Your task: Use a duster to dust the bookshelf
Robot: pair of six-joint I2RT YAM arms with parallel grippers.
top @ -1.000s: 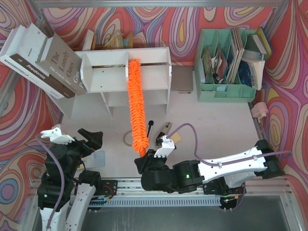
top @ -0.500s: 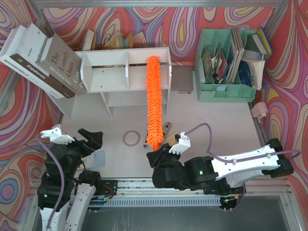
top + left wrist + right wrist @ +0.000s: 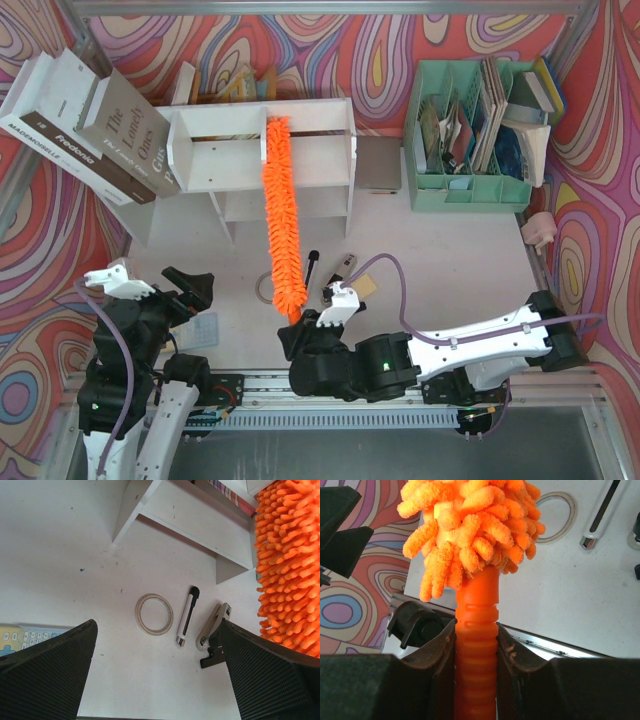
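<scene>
The white bookshelf stands at the back of the table, its upper tier split by a central divider. The orange duster reaches from my right gripper up to the shelf, its tip lying at the divider. My right gripper is shut on the duster's ribbed orange handle. The duster's strands also show at the right edge of the left wrist view. My left gripper is open and empty at the near left, above bare table.
Three large books lean at the shelf's left. A mint-green organizer with booklets stands at the back right. A tape ring, a pen-like tool and a clip lie on the table in front of the shelf.
The duster swung from the divider to the shelf's right compartment and back left to the divider. My right gripper moved right, then back left. The left arm has not moved.
</scene>
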